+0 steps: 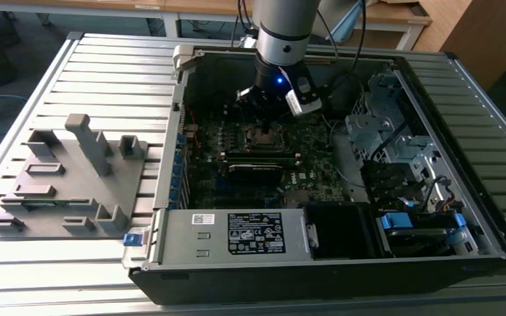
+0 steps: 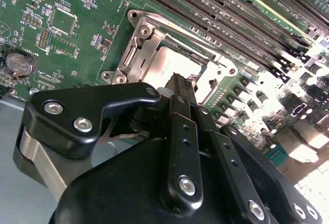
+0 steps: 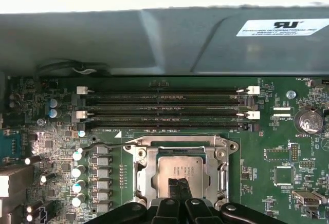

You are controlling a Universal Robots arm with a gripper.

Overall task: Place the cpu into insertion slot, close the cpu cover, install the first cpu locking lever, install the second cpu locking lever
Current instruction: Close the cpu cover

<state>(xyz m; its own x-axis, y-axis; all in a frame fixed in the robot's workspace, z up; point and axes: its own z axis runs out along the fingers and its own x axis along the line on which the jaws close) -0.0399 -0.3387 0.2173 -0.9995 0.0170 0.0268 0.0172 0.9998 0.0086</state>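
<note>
Pincer fingers are drawn narrow, close together with nothing visible between them, and their tips sit on or just above the cpu; I cannot tell whether they touch it. In the exterior view the arm reaches down into the open computer case, with the pincer over the insertion slot near the middle of the green motherboard. The cpu sits in that slot, its dull silver top showing through the cut-out of the cpu cover, which lies flat around it in both wrist views. Long black memory slots run just beside the socket, and 1 coin battery lies further off on the board. The case rests on a slatted metal desk, with a grey fixture at the exterior view's left.
</note>
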